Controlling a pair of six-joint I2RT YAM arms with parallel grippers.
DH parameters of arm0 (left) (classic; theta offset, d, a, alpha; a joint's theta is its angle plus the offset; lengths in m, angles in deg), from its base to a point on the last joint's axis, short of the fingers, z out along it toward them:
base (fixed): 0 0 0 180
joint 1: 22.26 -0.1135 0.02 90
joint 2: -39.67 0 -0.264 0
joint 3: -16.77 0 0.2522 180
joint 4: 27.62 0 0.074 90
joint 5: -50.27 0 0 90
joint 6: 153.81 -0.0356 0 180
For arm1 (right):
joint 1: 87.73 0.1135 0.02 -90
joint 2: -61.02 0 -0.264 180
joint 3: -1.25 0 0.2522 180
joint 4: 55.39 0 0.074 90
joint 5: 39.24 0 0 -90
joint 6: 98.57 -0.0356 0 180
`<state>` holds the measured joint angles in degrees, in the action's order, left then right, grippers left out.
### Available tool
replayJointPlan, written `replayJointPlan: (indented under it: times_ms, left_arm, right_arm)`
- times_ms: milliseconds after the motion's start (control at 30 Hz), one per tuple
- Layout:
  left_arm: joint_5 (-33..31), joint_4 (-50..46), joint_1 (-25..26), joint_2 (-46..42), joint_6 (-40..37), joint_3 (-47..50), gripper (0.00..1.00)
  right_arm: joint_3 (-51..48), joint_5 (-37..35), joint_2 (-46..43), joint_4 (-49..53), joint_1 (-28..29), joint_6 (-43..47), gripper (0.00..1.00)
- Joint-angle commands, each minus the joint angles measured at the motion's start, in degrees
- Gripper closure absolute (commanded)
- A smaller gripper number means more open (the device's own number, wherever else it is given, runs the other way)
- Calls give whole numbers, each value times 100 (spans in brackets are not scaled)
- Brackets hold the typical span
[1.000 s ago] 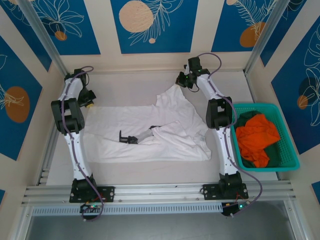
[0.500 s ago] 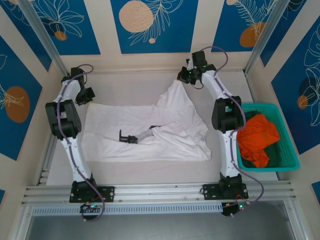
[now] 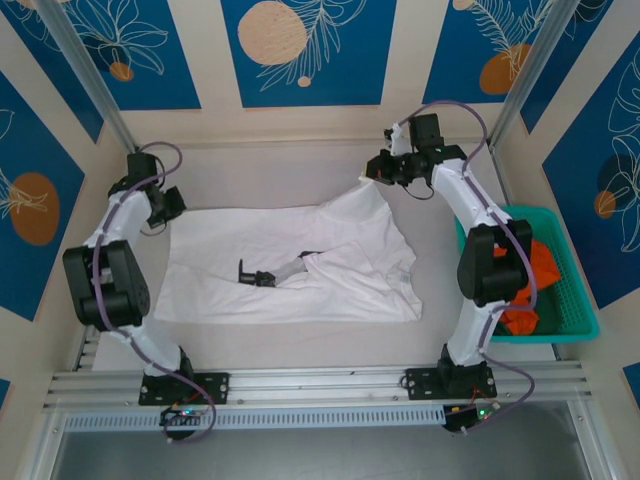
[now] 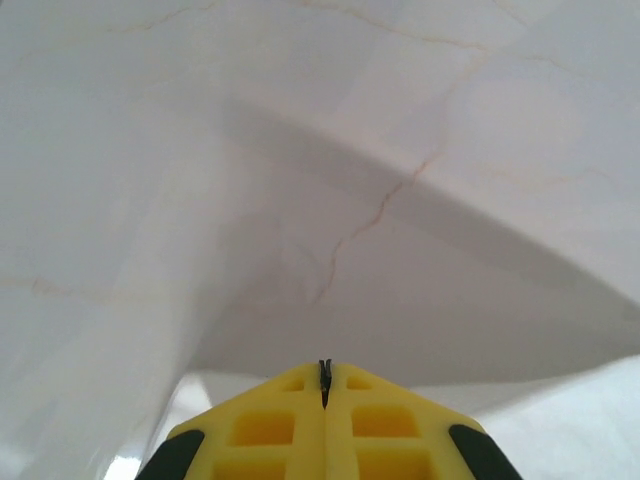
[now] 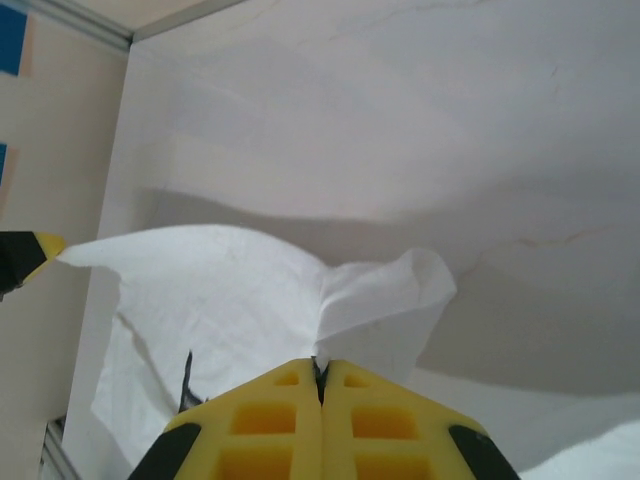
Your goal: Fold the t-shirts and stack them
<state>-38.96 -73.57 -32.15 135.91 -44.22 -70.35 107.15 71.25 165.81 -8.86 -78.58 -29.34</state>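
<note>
We are stretching the white t-shirt [image 3: 300, 262] wider than a second ago. Our left claw [image 3: 168, 205] and right claw [image 3: 378, 175], each pinching a far corner, are drawing apart, elbows swinging outward. The shirt is lying on the pale counter [image 3: 260, 165], and blue leaf-patterned walls [image 3: 300, 50] are enclosing it.

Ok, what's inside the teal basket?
An orange t-shirt bunched over dark green cloth lies in the basket. The right arm covers its left side, and whatever lies beneath the cloth is hidden.
</note>
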Motion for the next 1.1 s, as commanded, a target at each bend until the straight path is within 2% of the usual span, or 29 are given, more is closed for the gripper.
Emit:
replayJointPlan:
  times_ms: [0, 100, 267, 700, 767, 833, 933, 967, 1000, 1067]
  left_arm:
    - [-252, 398, -34, -674, 229, 730, 100]
    - [-507, 449, -161, -1119, 377, 1261, 100]
    - [-471, 404, -453, -1465, 621, 1544, 100]
    - [-847, -91, -618, -1811, 1100, 2046, 100]
    - [-928, -170, -642, -1841, 1288, 2194, 94]
    - [-972, -233, -695, -1872, 1493, 2381, 82]
    - [-1063, -367, -883, -1873, 1787, 2544, 79]
    - [-1111, -421, -970, -1878, 1888, 2538, 76]
    - [-1134, -460, -1045, -1878, 1952, 2493, 68]
    - [-1212, -617, -1088, -1833, 2038, 2287, 64]
  right_arm:
    - [-559, 461, -633, -95, -61, 341, 100]
    - [-1059, 533, -1063, -159, -132, 388, 100]
    - [-1708, 579, -1641, -173, -242, 408, 100]
    - [-3319, 785, -3119, 156, -273, 424, 100]
    - [-3698, 859, -3418, 153, -248, 359, 100]
    - [-4045, 745, -3645, 267, -187, 313, 100]
    - [-4615, 609, -4104, 424, -164, 177, 88]
    - [-4788, 506, -4292, 509, -178, 135, 84]
    - [-4916, 285, -4473, 545, -143, 25, 76]
    - [-4885, -297, -4777, 585, -41, -140, 60]
